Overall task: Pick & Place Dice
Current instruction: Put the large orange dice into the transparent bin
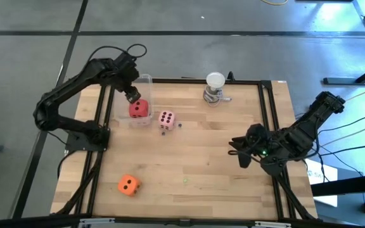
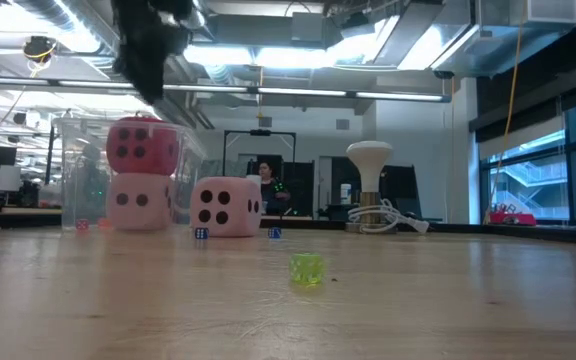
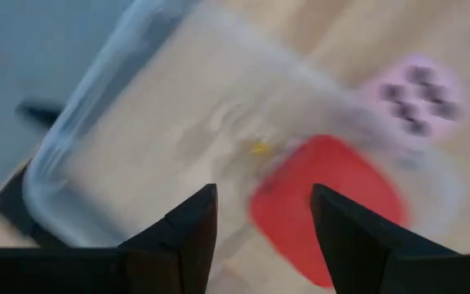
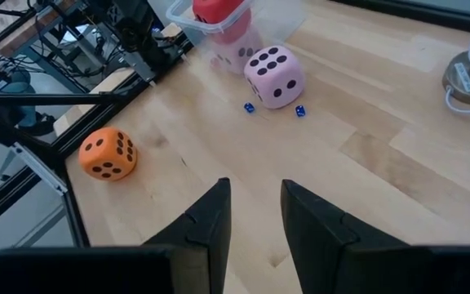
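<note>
A clear plastic container (image 1: 146,80) stands at the table's far left. In it a red die (image 1: 139,109) rests on top of a pale pink die (image 2: 140,200), which the red one hides in the high view. My left gripper (image 1: 130,95) is open and empty, just above the container's far part, beside the red die (image 3: 329,204). A second pale pink die (image 1: 166,119) sits on the table right of the container. An orange die (image 1: 128,185) sits near the front left. My right gripper (image 1: 241,152) is open and empty at the right, above the table.
A white round-topped object on a metal base (image 1: 215,85) with a cord stands at the far middle. Two tiny blue dice (image 4: 249,107) lie by the pink die, and a tiny green one (image 2: 307,268) lies mid-table. A dark frame (image 1: 272,120) borders the table.
</note>
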